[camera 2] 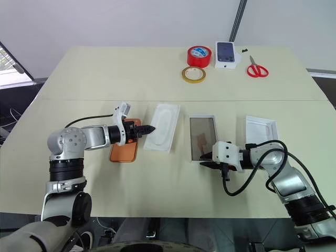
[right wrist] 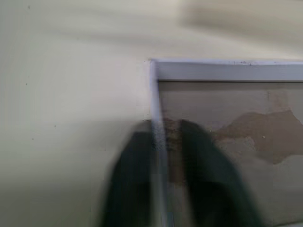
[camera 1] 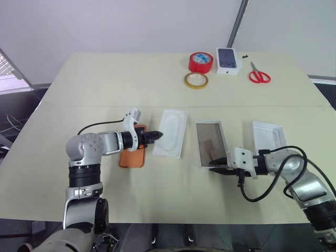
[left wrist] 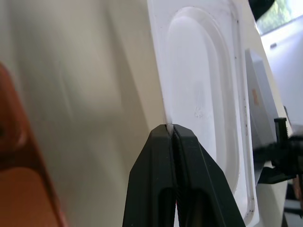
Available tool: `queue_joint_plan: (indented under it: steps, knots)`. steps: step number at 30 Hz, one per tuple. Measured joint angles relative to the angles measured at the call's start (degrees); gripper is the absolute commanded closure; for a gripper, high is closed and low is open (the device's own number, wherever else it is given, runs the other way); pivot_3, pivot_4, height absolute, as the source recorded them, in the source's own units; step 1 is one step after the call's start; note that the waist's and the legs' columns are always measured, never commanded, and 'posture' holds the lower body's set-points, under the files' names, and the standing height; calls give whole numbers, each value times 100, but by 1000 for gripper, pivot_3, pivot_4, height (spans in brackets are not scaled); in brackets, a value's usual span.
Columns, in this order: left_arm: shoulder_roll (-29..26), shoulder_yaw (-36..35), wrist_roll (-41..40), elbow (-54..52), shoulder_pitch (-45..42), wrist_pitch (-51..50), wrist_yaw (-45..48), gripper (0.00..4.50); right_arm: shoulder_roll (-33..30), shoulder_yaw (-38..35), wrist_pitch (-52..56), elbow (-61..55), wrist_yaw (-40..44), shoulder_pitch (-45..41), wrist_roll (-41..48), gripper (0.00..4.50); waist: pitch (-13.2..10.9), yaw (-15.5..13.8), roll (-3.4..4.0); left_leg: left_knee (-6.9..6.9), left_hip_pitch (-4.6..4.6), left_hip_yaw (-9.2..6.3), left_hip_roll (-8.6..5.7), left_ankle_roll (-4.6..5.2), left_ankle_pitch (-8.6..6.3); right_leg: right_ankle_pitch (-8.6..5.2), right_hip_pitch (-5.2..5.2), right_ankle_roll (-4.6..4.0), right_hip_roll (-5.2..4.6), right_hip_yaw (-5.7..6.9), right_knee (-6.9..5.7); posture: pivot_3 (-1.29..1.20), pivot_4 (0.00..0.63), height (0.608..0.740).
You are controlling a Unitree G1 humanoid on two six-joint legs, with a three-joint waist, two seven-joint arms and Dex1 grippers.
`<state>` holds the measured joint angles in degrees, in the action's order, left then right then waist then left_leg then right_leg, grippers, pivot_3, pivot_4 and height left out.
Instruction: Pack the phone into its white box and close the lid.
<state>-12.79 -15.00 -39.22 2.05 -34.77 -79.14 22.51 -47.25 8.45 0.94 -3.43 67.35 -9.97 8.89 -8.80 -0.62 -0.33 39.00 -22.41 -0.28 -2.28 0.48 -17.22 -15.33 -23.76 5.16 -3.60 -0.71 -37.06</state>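
**Both grippers at box parts, phone on the table**

Your left arm reached forward and to the right over the phone (camera 1: 132,153), which lay flat on the table (camera 1: 105,84). The left gripper (camera 1: 157,136) had its fingers pressed together at the near edge of the white insert (camera 1: 171,132). Your right arm bent in leftward, and the right gripper (right wrist: 165,137) was closing on the thin side wall of the white box (camera 1: 211,143) near its corner. The lid (camera 1: 268,135) lay just right of that box.

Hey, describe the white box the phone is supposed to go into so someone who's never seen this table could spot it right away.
On the beige table, look along the near row of flat items. The white box lies between the insert with an oval recess and the plain lid. Only it has a brownish inside.
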Motion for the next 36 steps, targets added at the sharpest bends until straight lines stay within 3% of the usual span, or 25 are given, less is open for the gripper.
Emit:
queue_joint_plan:
  steps: [11,16,21,30,36]
  knots:
    - [483,-51,-21,-10,-198,152,-447,4500,1103,576,458,16,-645,-571,-324,4431,-3,1,-6,0,-3,-1,0,-14,7,0,-6,0,1,0,-5,0,150,740]
    - [688,-132,-27,-110,-243,190,-654,4500,1241,693,650,-156,-742,-594,-341,4431,-4,-1,-6,0,-5,-1,-1,-14,7,0,-9,0,1,0,-4,0,150,740]
    - [957,-148,-28,-198,-242,199,-811,4500,1151,543,877,-509,-711,-507,-96,2114,-4,-5,-6,0,-7,-1,-2,-13,7,0,-9,0,1,0,-4,0,150,740]
    - [1283,-106,-95,-229,-197,294,-886,4500,17,-980,1237,-849,-619,493,490,2114,-9,8,-15,-2,-6,-1,-3,15,-9,0,-6,1,1,-1,-1,0,150,740]
    - [1233,500,-65,-227,-78,244,-786,4500,-136,-1223,853,-338,-756,385,344,2114,-9,9,-15,-2,-4,-1,-2,-9,5,0,-6,0,4,-2,-3,0,150,740]
